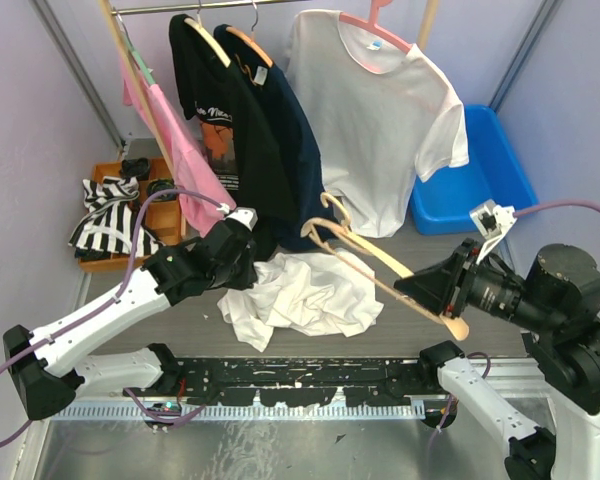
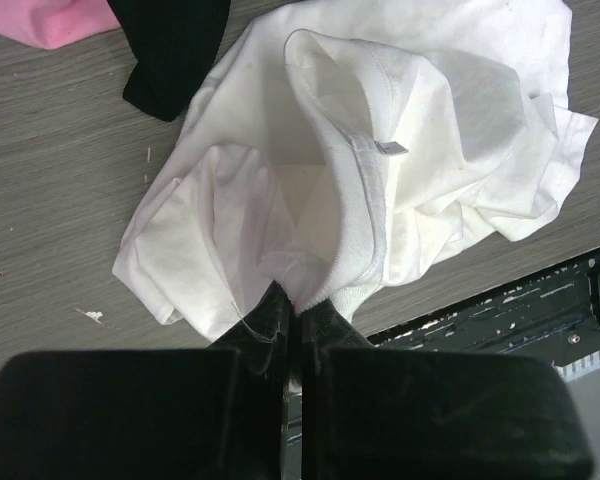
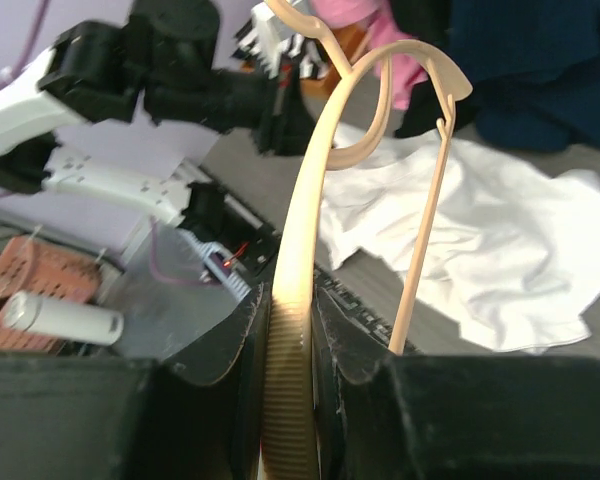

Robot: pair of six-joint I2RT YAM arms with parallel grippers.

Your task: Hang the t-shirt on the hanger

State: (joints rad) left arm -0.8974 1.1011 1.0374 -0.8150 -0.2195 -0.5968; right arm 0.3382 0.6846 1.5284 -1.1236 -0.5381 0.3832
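Left claw (image 2: pixel 296 308) closed on the crumpled t-shirt (image 1: pixel 305 295), right claw (image 3: pixel 290 330) clamped on the hanger (image 1: pixel 375 258) — we judge both grasped, threading not yet begun.

Matt cloth t-shirt (image 2: pixel 460 150) (creased); smooth plastic hanger (image 3: pixel 305 220).

Seen from above, the tips of the left gripper (image 1: pixel 248 272) are black against the pale cloth of the t-shirt. In its wrist view the fingertips (image 2: pixel 270 312) bite into a fold of the t-shirt (image 2: pixel 430 150), which hides their pads. The far side of the cloth runs off the top edge. The collar tag (image 2: pixel 390 148) is too small to read. The hanger (image 1: pixel 372 252) vanishes partway inside the right gripper (image 1: pixel 412 288). In that wrist's view its hook (image 3: pixel 315 30) is blurred and cut off at the top.
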